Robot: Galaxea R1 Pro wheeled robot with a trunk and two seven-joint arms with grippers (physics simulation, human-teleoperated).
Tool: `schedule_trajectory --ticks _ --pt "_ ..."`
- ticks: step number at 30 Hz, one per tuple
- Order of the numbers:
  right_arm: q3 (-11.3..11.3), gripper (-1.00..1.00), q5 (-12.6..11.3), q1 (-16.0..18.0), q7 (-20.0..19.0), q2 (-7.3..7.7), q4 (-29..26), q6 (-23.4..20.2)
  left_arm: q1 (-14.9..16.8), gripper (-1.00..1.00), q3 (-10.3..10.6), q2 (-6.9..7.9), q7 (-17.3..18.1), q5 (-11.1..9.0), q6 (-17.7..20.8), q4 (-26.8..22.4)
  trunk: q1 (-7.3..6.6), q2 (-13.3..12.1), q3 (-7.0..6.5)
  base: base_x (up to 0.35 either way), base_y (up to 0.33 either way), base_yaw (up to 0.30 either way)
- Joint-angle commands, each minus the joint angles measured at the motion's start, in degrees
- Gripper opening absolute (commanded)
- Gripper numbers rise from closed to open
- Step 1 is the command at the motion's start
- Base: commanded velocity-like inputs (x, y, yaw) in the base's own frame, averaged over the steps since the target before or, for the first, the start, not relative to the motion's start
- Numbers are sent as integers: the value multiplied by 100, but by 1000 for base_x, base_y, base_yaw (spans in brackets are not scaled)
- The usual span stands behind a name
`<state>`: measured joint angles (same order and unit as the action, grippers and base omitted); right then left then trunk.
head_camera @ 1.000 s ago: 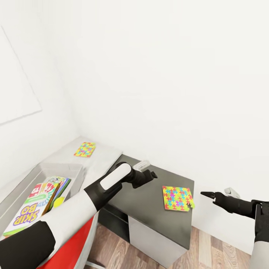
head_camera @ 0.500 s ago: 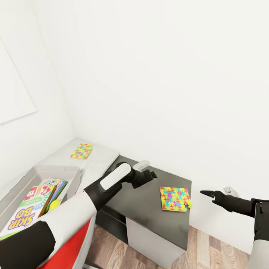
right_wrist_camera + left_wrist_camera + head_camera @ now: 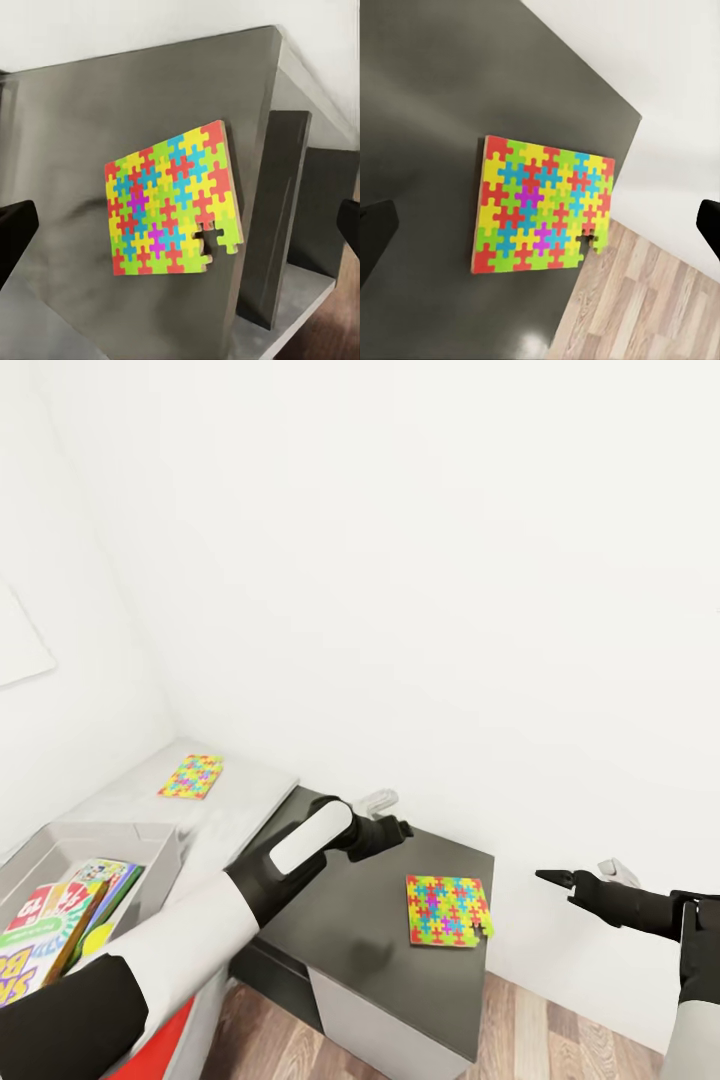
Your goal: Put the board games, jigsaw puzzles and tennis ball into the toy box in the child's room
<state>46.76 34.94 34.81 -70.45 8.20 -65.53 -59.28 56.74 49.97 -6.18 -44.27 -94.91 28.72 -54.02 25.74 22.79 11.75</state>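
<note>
In the box (image 3: 60,842) at my left, games (image 3: 45,920) already lie; two puzzles remain on the tabletop (image 3: 330,920), one (image 3: 447,911) between my open, empty end effectors, left (image 3: 392,828) and right (image 3: 556,879), one (image 3: 190,776) far back

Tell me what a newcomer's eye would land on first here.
The bright jigsaw puzzle lying flat on the table's dark wing, near its edge, with both hands apart from it. A second puzzle lies on the light grey top, and the toy box at the head view's left already holds printed game boxes.
</note>
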Motion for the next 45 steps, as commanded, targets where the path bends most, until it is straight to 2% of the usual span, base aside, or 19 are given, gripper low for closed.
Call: schedule_trajectory --ticks 1,21,27,30,31,33,38,39,43,45 --pt "10 100 56 9 -58 -2 -4 -36 3 100 4 1 -42 -28 2 -5 4 13 12 26 -26 -75" --pt "-21 100 56 10 -42 -23 -10 -2 -31 100 -9 19 -83 -28 37 -4 4 13 12 34 -74 -60" --pt "-234 100 60 6 -36 -40 -2 9 -65 100 -13 95 -95 -59 48 -4 4 13 12 3 -6 -5" --pt "-441 100 62 2 -36 -30 14 2 -92 100 -15 177 -107 -71 55 -1 4 13 12 1 -2 -2" --pt "-612 100 66 -7 -36 -32 31 -9 -144 100 -35 278 -179 -85 62 2 4 13 12 0 0 0" --pt "-655 100 67 -9 -34 -37 40 -11 -162 100 -55 316 -219 -89 64 3 4 13 12 0 0 0" --pt "-787 100 69 -15 -33 -50 60 -19 -280 100 -335 494 -412 -97 73 73 4 13 12 0 0 0" --pt "-815 100 64 -17 -36 -46 66 -24 -339 100 -585 544 -424 -94 94 222 4 13 12 0 0 0" --pt "-832 100 60 -18 -41 -41 68 -28 -373 100 -793 544 -298 -64 138 502 4 13 12 0 0 0" --pt "-834 100 59 -18 -42 -41 68 -30 -377 100 -821 543 -236 -59 148 580 4 13 13 0 0 0"
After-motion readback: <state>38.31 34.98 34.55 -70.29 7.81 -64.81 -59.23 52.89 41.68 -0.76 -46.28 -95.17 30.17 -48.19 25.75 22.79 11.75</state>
